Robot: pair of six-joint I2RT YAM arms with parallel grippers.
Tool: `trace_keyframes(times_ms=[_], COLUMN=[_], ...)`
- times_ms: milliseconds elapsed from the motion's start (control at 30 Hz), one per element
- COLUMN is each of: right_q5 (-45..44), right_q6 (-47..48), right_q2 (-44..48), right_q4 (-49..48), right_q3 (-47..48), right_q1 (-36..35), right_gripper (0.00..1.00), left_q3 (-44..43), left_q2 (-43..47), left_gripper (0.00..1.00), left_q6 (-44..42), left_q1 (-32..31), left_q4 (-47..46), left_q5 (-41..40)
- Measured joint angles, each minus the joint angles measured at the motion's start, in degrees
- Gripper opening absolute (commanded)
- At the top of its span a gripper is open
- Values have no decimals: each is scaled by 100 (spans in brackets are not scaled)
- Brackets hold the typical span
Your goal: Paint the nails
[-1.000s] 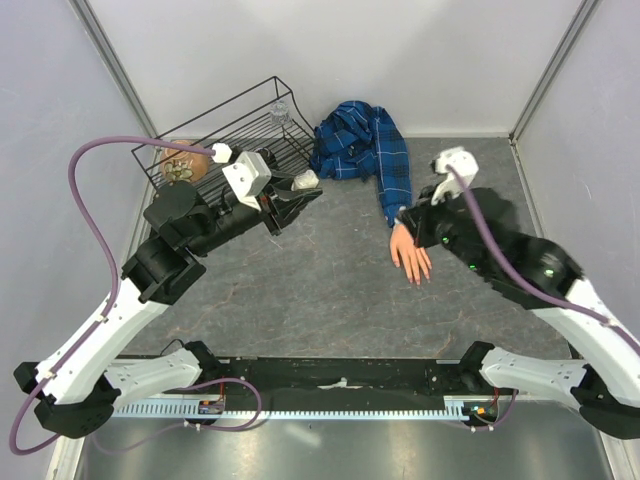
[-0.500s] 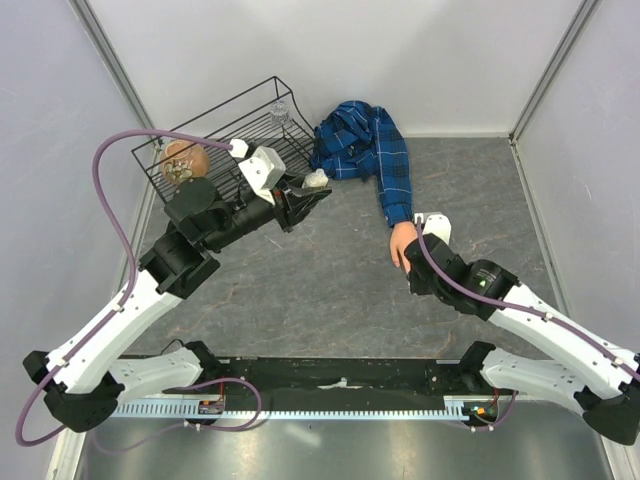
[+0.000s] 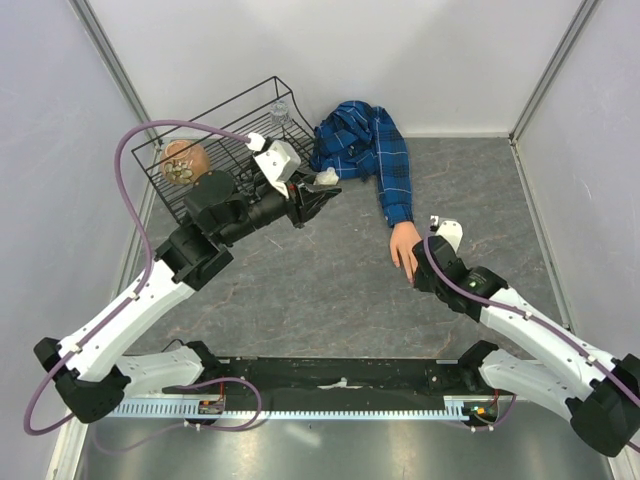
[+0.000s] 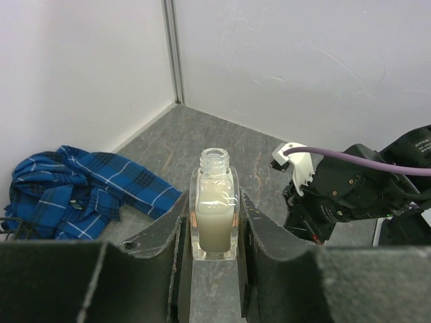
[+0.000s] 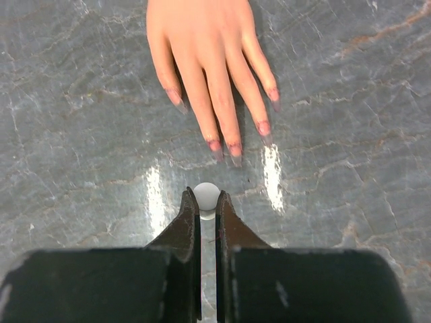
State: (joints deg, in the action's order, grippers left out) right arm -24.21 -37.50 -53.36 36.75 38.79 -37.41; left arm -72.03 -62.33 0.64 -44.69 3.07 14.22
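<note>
Left wrist: left hand [image 4: 214,202] grips the bottle [image 4: 214,227]; right wrist: right hand [image 5: 207,199] pinches a cap [image 5: 207,193] near the nails [image 5: 264,127].

Bare counter [image 3: 320,290] lies open between the two arms. A wire basket [image 3: 235,130] fills the back left corner, a heaped shirt [image 3: 365,150] beside it, its sleeve running forward to the mannequin [image 3: 404,245]. The left hand [image 3: 320,187], clamped on a bottle [image 4: 214,219], hangs just by the shirt. Only a narrow bare strip parts the nails [image 5: 264,127] from the right hand [image 5: 208,210] and the cap [image 5: 207,194] it pinches.
</note>
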Motion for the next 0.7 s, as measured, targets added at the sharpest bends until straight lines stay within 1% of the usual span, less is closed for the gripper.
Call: trace_keyframes(times_ms=[467,700], right_q5=[199,382], right_q6=[509,673], right_q2=[-380,-553], right_q4=[-1102,-1443], right_q3=[-387,-487], right_q1=[503,586], right_gripper=[0,0], left_q3=[-83,-131], left_q2=[-240,-334], left_gripper=[2,2], left_q6=[4,2], left_q1=[0,0], left_q4=[-24,-17], left_q5=[96,94])
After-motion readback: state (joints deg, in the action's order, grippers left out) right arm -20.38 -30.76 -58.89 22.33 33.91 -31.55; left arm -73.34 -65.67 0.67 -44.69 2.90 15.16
